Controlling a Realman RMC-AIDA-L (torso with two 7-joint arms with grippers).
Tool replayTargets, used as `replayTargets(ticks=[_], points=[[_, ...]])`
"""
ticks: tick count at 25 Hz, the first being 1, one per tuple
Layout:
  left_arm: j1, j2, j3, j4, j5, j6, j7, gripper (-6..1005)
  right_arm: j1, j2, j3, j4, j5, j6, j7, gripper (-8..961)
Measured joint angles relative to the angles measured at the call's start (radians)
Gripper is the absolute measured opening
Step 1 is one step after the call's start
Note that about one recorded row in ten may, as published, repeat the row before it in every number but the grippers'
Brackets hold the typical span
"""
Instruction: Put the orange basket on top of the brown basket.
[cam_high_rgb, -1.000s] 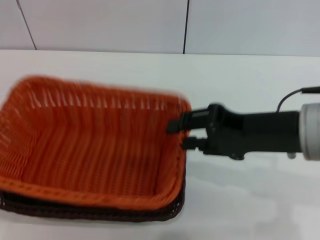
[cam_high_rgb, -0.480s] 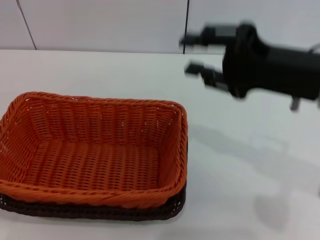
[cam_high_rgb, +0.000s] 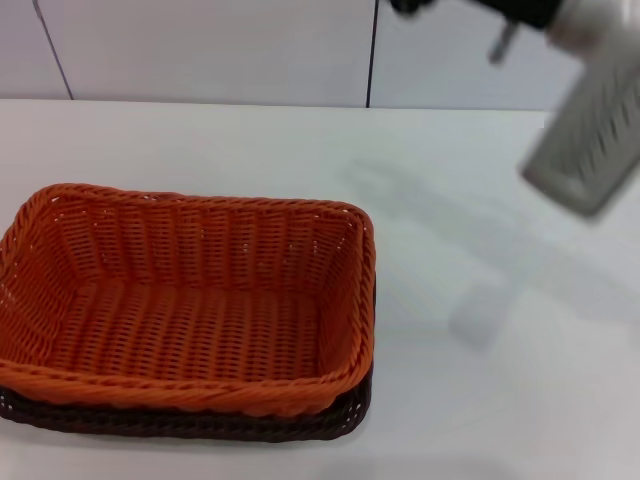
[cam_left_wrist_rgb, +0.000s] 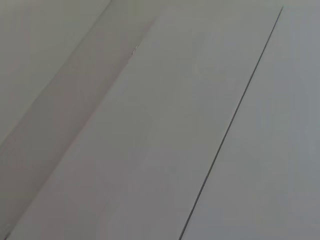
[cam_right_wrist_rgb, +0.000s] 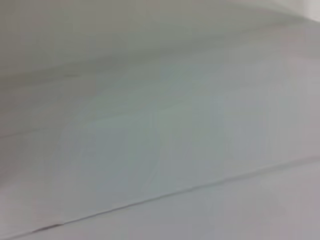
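Observation:
The orange basket (cam_high_rgb: 190, 310) sits nested on top of the brown basket (cam_high_rgb: 200, 425) at the near left of the white table in the head view. Only the brown basket's dark rim and lower wall show beneath it. My right arm (cam_high_rgb: 590, 130) is raised high at the far right, well clear of both baskets. Dark parts of my right gripper (cam_high_rgb: 408, 5) show at the top edge. My left arm is out of view. Both wrist views show only plain white surfaces with a seam.
The white table (cam_high_rgb: 480, 300) stretches to the right of and behind the baskets. A white panelled wall (cam_high_rgb: 200, 50) with dark seams stands behind the table. The raised arm's shadow falls on the table at the right.
My right gripper let go of the orange basket's right rim, then rose up and back to the top right. The orange basket has settled on the brown one.

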Motion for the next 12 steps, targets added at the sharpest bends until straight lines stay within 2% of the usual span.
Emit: replayTargets(ticks=[4, 7, 8, 12], points=[[0.009, 0.0, 0.003, 0.004, 0.0, 0.001, -0.008, 860, 0.136, -0.001, 0.02, -0.162, 0.216, -0.085, -0.063, 493], [0.028, 0.002, 0.02, -0.004, 0.0, -0.005, -0.055, 860, 0.205, -0.002, 0.036, -0.237, 0.385, -0.131, -0.081, 493], [0.028, 0.002, 0.02, -0.004, 0.0, -0.005, -0.055, 860, 0.22, -0.002, 0.037, -0.251, 0.462, -0.14, -0.083, 493], [0.031, 0.004, 0.059, -0.056, 0.0, -0.007, -0.067, 860, 0.231, 0.002, 0.026, -0.264, 0.553, -0.142, -0.084, 493]])
